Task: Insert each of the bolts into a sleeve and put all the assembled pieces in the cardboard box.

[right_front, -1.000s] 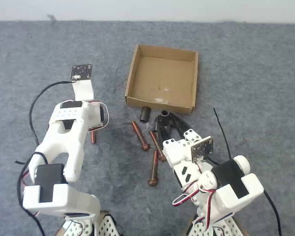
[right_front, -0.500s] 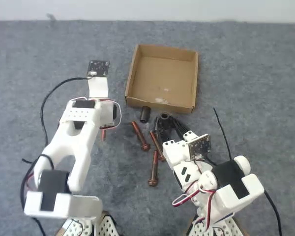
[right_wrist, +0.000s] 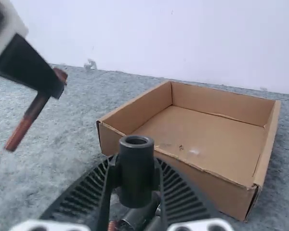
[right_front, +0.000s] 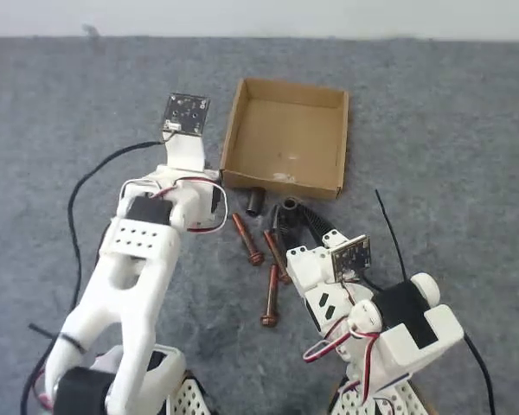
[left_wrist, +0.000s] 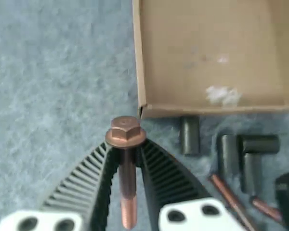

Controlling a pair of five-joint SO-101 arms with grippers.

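Since a second ago the left arm [right_front: 138, 259] has swung up and to the right in the high view, carrying its wrist from the left side of the frame to just beside the lower left corner of the cardboard box [right_front: 277, 183]. The right arm has barely shifted.

In the left wrist view the left tool [left_wrist: 126, 147] is clamped on a copper-coloured bolt [left_wrist: 126, 178]. The ribbed fingers [left_wrist: 98, 168] press on the shank just under the hexagonal head, and the head points toward the box corner at the frame's centre. The right wrist view shows the same bolt in the upper left, tilted, with its free end hanging lower left.

The right tool [right_front: 288, 209] sits at the centre of the high view, just below the box's front wall. It grips a black sleeve [right_wrist: 135, 168], which stands upright between the fingers with its open bore facing up.

On the grey counter [right_front: 432, 130], a loose sleeve [right_front: 256, 201] lies close to the box's front wall, left of the right tool. Three more bolts [right_front: 246, 238] lie loose below it, between the two arms: one angled at centre left, one [right_front: 277, 257] close beside the right tool's left finger, and one [right_front: 270, 296] lower down.
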